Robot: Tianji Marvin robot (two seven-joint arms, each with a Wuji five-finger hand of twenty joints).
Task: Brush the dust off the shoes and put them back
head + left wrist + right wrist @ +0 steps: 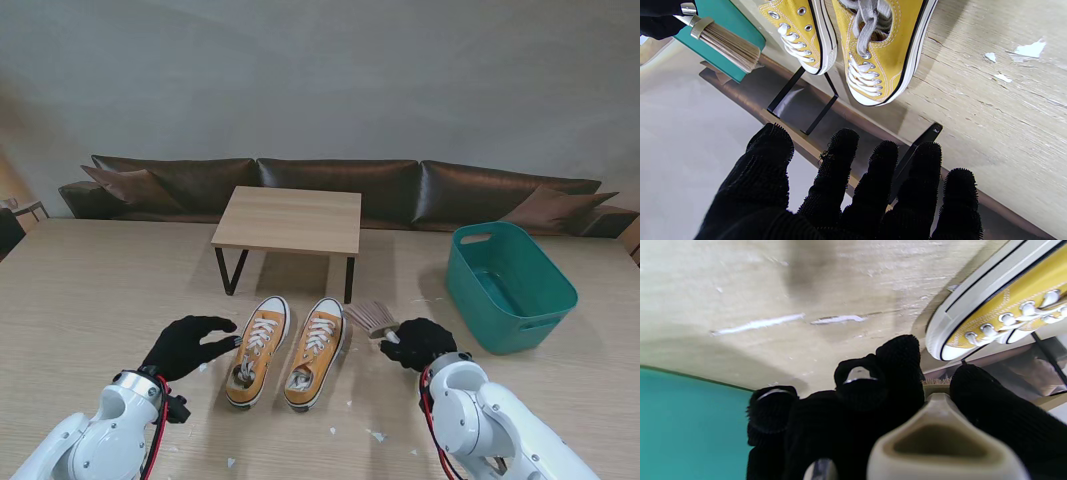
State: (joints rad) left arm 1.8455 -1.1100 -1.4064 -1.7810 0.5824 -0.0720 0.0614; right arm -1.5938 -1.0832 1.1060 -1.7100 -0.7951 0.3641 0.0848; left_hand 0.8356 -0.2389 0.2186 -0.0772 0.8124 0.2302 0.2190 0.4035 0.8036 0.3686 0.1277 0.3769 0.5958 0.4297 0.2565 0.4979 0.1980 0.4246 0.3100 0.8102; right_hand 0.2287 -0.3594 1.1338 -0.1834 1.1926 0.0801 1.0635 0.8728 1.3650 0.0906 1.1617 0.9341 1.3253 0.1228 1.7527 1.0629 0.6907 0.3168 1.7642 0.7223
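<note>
Both shoes (pixel 288 350) sit side by side on the table (pixel 90 300) between my hands, toes toward the small bench (pixel 288 220). My right hand (pixel 420 342) is wrapped around the brush (pixel 372 317), bristles just beside the right shoe. My left hand (pixel 187 345) hovers beside the left shoe, fingers (pixel 840 166) spread, holding nothing. Canvas looks light and soft, so I'd steady it by the stiff rubber sole, not the upper.
</note>
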